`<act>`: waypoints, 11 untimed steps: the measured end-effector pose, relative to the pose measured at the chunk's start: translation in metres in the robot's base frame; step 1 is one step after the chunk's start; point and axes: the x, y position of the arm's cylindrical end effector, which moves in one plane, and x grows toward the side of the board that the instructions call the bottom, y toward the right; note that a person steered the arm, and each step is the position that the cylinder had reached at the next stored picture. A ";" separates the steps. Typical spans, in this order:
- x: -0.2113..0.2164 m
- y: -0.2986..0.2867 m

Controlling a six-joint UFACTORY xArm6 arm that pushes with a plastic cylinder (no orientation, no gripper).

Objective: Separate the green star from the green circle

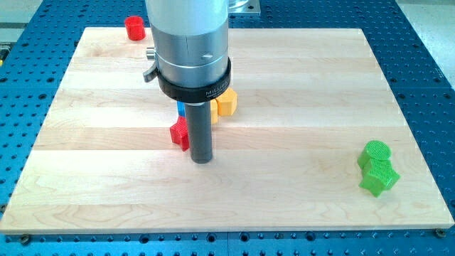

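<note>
Where my tip (202,161) stands, blue block (180,109) half-hidden.

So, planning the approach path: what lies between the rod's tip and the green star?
In the camera view, only bare board lies between my tip and the green star. The green circle touches the star on its upper side.

star (378,177) touching circle (375,152) at the view's bottom right, my tip (202,161) well left, beside a central cluster
</note>
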 end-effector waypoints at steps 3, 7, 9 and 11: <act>-0.010 -0.022; 0.102 0.092; 0.104 0.234; 0.040 0.265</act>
